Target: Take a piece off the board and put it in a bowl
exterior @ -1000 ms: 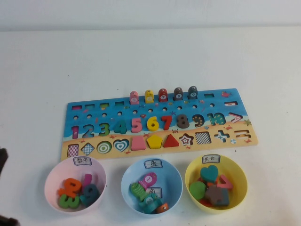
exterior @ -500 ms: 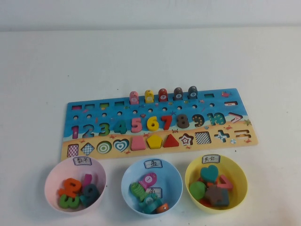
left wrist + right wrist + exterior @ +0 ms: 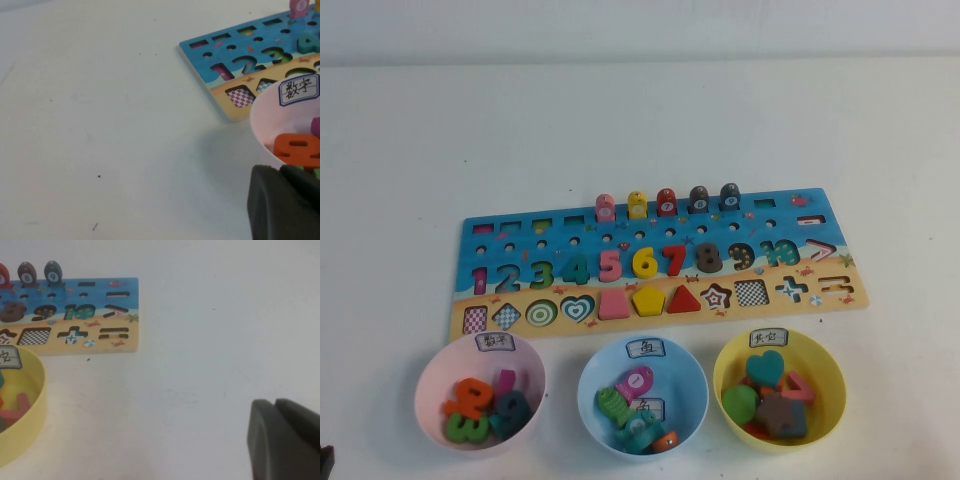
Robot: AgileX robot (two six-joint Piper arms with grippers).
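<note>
teal heart lies in the yellow bowl, both arms back at the near edge

the white table (image 3: 640, 120) is bare behind the board (image 3: 660, 262) and to both sides of it, out to the far edge below the wall. the board lies across the middle, its long side running left to right. a narrow strip of table separates it from the three bowls in a row along the near side.

the pink bowl (image 3: 432, 385) on the left holds number pieces, the light blue bowl (image 3: 590, 395) in the middle holds fish pieces, and the yellow bowl (image 3: 830, 385) on the right holds shape pieces. the piece (image 3: 765, 368), a teal-green heart, lies on top of the pile in the yellow bowl, toward its far rim near the white label. five coloured pegs stand upright at the board's far edge.

the left gripper (image 3: 287, 205) is closed with nothing in it, low just beside the pink bowl's near-left rim. the right gripper (image 3: 285, 440) hangs over bare table to the right of the yellow bowl, apart from it; its fingers sit together, nothing between them.
</note>
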